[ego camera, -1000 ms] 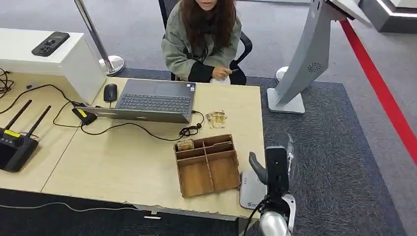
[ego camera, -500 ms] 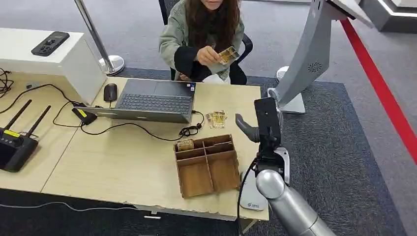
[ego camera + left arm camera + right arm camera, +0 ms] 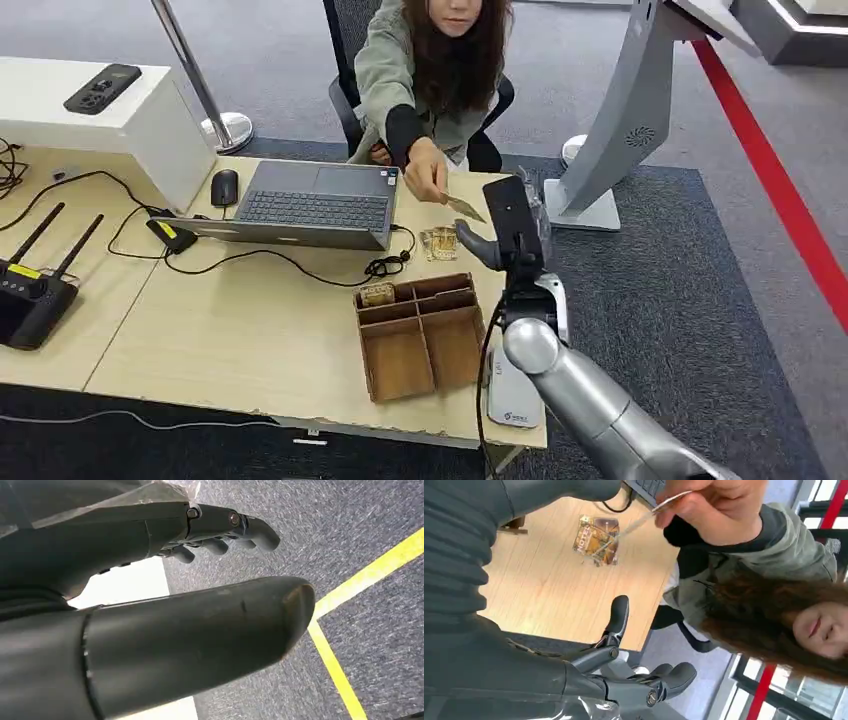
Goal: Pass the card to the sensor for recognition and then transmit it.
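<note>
In the head view the right hand point(image 3: 505, 235) was raised over the far edge of the counter point(image 3: 250, 330), fingers spread and holding nothing, while the person's hand point(image 3: 425, 178) offered the card point(image 3: 463, 208) just beyond its thumb. The right wrist view showed the card edge-on, near the thumb but apart from the fingers point(image 3: 669, 675); the hand probably needed to close thumb against fingers on the card's free end. In the left wrist view the left hand point(image 3: 215, 530) hung over carpet, fingers loosely apart, empty.

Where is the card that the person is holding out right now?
In the head view, the card is pinched in the person's hand above the table's far right part, just left of the robot's raised right hand, not yet touching it.
</note>
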You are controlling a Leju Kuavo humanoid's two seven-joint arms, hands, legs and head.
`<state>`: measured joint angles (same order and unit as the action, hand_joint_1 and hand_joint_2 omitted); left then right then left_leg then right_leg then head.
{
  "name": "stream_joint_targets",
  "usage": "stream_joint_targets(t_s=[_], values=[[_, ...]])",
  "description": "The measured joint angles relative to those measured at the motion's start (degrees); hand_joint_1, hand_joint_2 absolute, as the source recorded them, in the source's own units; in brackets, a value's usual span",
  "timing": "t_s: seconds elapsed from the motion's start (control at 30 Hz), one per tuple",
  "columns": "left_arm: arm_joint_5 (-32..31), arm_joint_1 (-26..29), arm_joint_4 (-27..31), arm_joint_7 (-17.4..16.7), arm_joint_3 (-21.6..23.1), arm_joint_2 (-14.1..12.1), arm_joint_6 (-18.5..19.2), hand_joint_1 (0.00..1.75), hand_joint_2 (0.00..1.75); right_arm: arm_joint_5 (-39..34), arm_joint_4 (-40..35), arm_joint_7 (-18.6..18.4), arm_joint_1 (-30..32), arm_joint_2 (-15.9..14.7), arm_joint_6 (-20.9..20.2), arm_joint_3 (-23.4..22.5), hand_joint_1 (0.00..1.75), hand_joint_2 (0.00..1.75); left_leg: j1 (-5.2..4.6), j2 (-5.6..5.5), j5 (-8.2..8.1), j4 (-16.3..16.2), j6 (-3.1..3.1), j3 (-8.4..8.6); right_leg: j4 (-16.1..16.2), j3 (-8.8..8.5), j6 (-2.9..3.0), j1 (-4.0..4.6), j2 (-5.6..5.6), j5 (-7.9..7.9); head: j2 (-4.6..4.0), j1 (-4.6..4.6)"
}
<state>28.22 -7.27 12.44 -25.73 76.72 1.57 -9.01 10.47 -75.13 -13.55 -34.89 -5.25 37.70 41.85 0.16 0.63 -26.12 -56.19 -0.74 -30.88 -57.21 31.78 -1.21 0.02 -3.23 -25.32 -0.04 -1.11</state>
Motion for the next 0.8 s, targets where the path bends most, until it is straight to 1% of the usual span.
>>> stream_joint_targets(t_s=[0.2,0.23,0.27,0.3,0.57,0.8], values=[[0.0,0.0,0.0,0.3,0.0,0.0,0.0,0.0,0.0,-1.9,4.3,2.2,-1.6,1.4,-0.1,1.5,0.0,1.75,0.01,0.0,0.0,0.0,0.0,0.0,0.0,0.01,0.0,0.0,0.0,0.0,0.0,0.02],[0.0,0.0,0.0,0.3,0.0,0.0,0.0,0.0,0.0,-2.1,4.7,2.3,-1.7,1.5,-0.1,1.7,0.59,1.75,0.01,0.0,0.0,0.0,0.0,0.0,0.0,0.01,0.0,0.0,0.0,0.0,0.0,0.0],[0.0,0.0,0.0,0.3,0.0,0.0,0.0,0.0,0.0,-2.1,5.2,2.3,-1.8,1.7,-0.1,1.9,1.45,1.75,0.01,-0.01,0.0,0.0,0.0,0.0,0.0,0.01,0.0,0.0,0.0,0.0,0.0,0.0],[0.0,0.0,0.0,0.3,0.0,0.0,0.0,0.0,0.0,-2.1,5.8,2.4,-1.9,1.9,0.0,2.1,1.75,1.75,0.01,0.0,0.0,0.0,0.0,0.0,0.0,0.01,0.0,0.0,0.0,0.0,0.0,0.0],[0.2,0.0,0.0,0.3,0.0,0.0,0.2,0.0,0.0,-2.2,7.9,2.7,-2.2,2.5,-0.1,2.9,1.75,1.75,0.0,0.0,0.0,0.0,0.0,0.01,0.0,0.01,0.0,0.0,0.0,0.0,0.0,0.0],[0.3,0.0,0.0,0.3,0.0,0.0,0.2,0.0,0.0,-2.4,9.1,2.5,-2.3,2.5,0.1,3.5,1.75,1.75,-0.01,0.0,0.0,0.0,0.0,0.01,0.0,0.01,0.0,0.0,0.0,0.0,0.0,0.0]])
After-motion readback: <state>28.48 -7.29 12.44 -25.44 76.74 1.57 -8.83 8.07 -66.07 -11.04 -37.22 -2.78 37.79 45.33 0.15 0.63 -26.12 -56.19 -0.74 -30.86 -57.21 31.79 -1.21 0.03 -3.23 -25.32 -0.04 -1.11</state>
